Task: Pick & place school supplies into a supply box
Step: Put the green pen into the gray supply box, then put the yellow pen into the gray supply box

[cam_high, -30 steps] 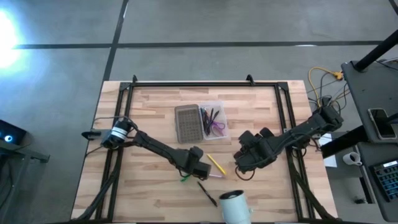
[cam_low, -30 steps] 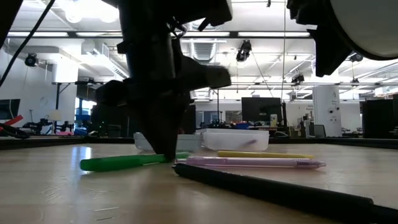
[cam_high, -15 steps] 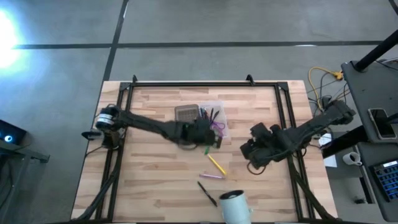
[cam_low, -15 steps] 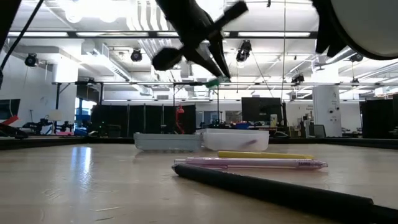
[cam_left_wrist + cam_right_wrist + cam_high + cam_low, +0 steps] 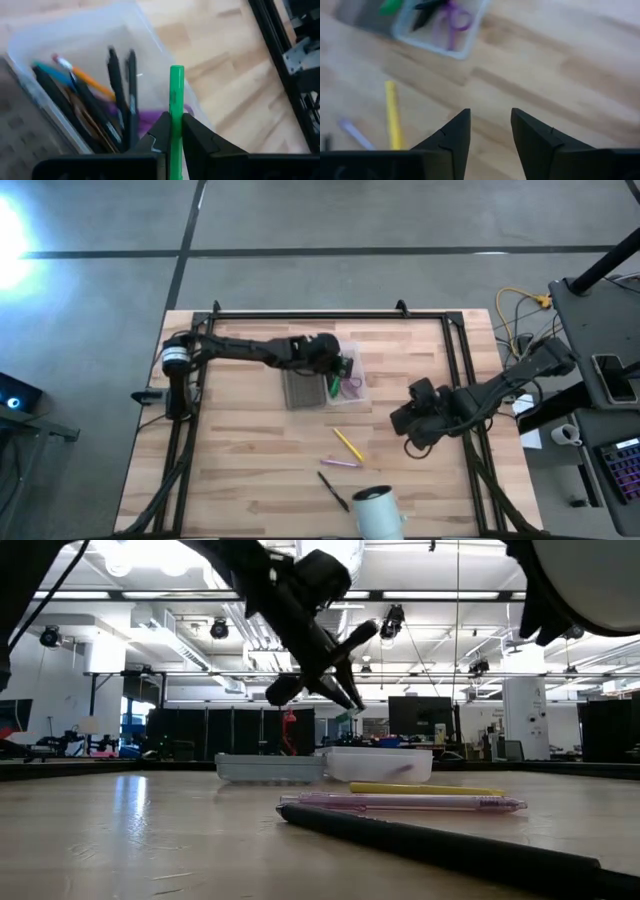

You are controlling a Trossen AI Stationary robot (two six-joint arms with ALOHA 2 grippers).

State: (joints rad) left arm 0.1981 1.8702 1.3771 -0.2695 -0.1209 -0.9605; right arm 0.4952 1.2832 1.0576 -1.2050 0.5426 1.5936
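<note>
My left gripper [image 5: 340, 366] is shut on a green marker [image 5: 176, 95] above the supply box. The box lies open on the table: a translucent half [image 5: 348, 376] with dark pens, a pencil and purple scissors [image 5: 150, 120] in it, and a grey mesh half [image 5: 300, 386]. A yellow marker [image 5: 348, 445], a pink marker [image 5: 341, 464] and a black pen [image 5: 333, 490] lie flat on the table nearer the front. My right gripper [image 5: 490, 135] is open and empty above bare table, right of the box. My left gripper pinches the green marker's barrel [image 5: 176, 131] between its two fingers. The marker lies along the fingers and sticks out past their tips, its free end [image 5: 176, 71] over the translucent half. The fingers slant down from the table's left. The marker is lifted clear.
A white cylindrical cup [image 5: 378, 512] stands at the table's near edge, right of the black pen. Black rails [image 5: 455, 350] run along the table's left, right and far sides. Bare wood lies left of the box and in the near left part.
My left gripper has lifted the green marker off the table near the pink marker and carried it up and toward the far edge, over the box's translucent half. My right gripper has drawn back a little toward the table's right edge.
</note>
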